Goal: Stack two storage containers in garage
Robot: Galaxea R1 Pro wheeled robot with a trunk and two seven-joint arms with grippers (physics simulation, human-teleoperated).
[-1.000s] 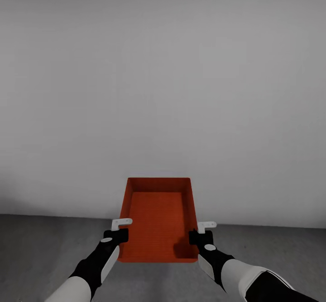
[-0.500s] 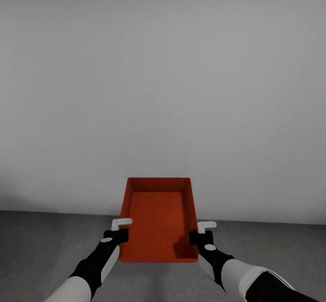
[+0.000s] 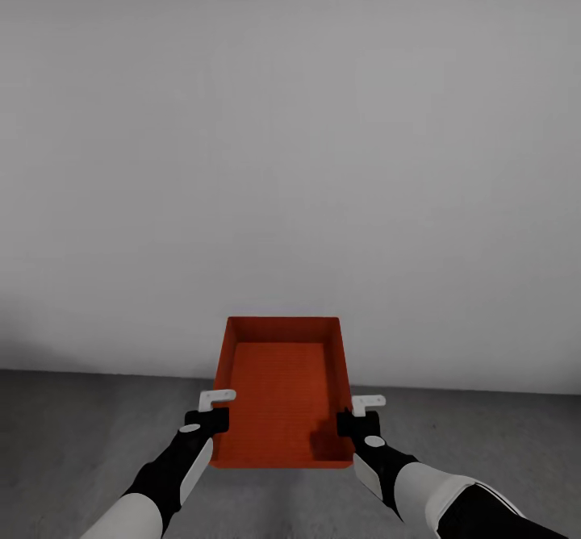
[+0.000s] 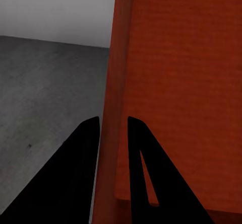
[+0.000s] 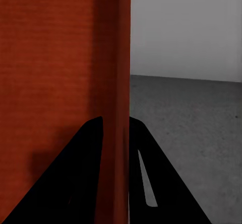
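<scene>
An orange-red open-topped storage container (image 3: pixel 282 394) hangs level in front of me, held above the dark grey concrete floor (image 3: pixel 73 442). My left gripper (image 3: pixel 211 419) is shut on its left wall and my right gripper (image 3: pixel 355 422) is shut on its right wall. In the left wrist view the two black fingers (image 4: pixel 75 173) pinch the thin orange wall (image 4: pixel 113 133) between them. The right wrist view shows the same clamp, black fingers (image 5: pixel 80 173) on either side of the container wall (image 5: pixel 117 108). The tray is empty inside.
A plain white wall (image 3: pixel 290 160) stands straight ahead and meets the floor just beyond the container. Bare grey concrete (image 5: pixel 191 118) stretches on both sides of the tray.
The wall-floor line has risen slightly higher in the head view, so the camera has shifted. The container and both grippers keep the same pose.
</scene>
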